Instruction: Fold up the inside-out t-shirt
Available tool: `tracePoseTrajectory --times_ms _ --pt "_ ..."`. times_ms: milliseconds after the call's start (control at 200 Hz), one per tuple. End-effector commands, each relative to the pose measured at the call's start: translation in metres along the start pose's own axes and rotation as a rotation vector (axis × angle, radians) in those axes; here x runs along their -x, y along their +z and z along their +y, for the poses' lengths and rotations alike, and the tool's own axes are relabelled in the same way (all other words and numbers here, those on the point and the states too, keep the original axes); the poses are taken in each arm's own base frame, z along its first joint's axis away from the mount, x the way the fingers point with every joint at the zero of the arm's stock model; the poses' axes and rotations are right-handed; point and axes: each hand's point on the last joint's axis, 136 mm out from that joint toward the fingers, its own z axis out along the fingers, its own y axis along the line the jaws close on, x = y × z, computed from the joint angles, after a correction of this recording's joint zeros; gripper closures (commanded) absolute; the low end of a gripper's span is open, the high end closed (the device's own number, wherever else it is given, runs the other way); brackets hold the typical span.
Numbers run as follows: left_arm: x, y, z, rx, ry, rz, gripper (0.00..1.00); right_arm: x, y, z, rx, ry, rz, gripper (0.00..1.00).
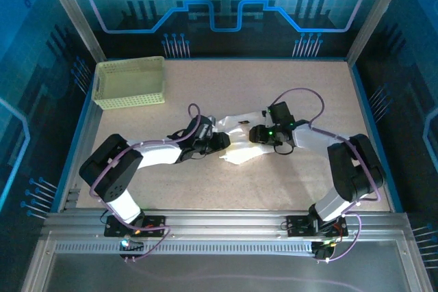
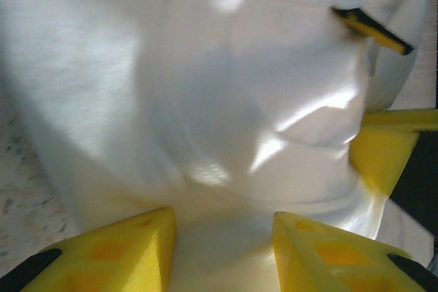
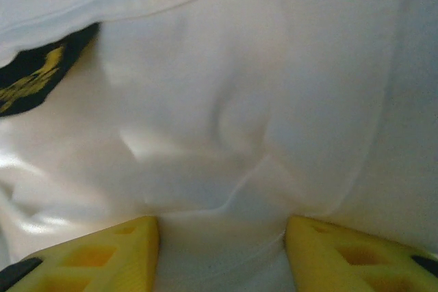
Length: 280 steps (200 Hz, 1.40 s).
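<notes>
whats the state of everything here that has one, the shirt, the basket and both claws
t-shirt: mostly folded, a bit wrinkled, lying between both claws
basket: upright, looks empty, apart from the t-shirt
left claw: jaws apart with t-shirt cloth between them, grip unclear
right claw: jaws apart with t-shirt cloth between them, grip unclear
</notes>
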Motion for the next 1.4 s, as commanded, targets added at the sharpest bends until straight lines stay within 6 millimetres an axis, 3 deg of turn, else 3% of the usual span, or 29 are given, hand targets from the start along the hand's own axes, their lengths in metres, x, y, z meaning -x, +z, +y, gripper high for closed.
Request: tracePoseTrajectory --times_ms 0,105,210,350,565,770,960,1096,1231,1396 --pt "-0.021 -0.003 0.019 0.024 -0.001 0.048 0.57 0.001 0.004 -0.021 -0.048 0.036 -0.021 0.44" --pt "-0.022 -0.014 0.015 0.014 0.021 0.043 0.57 0.003 -0.011 -0.008 -0.013 -0.007 -0.026 0.39" --pt "-0.018 -0.032 0.003 0.014 0.050 0.014 0.56 0.009 -0.041 0.004 -0.004 -0.051 -0.061 0.34" --pt "-0.026 -0.047 -0.010 0.007 0.088 -0.001 0.52 0.000 -0.064 -0.010 -0.033 -0.012 -0.070 0.33" --pt "-0.054 -0.031 -0.005 0.027 0.085 0.068 0.51 -0.024 -0.059 -0.037 0.029 0.136 -0.034 0.34" --pt "-0.058 -0.018 0.007 0.057 0.076 0.062 0.44 -0.033 -0.049 -0.046 0.058 0.167 -0.016 0.33" --pt "-0.055 -0.002 -0.006 -0.013 0.096 0.054 0.50 -0.020 -0.036 -0.029 0.149 0.115 -0.026 0.37" --pt "-0.051 0.001 -0.007 -0.012 0.114 0.042 0.56 -0.018 -0.031 -0.028 0.116 0.082 -0.018 0.48" --pt "-0.052 0.001 -0.007 -0.014 0.124 0.047 0.72 -0.018 -0.029 -0.025 0.116 0.076 -0.016 0.67" --pt "-0.059 -0.008 0.007 0.038 0.152 0.063 0.92 -0.023 -0.039 -0.049 -0.045 0.099 -0.019 0.88"
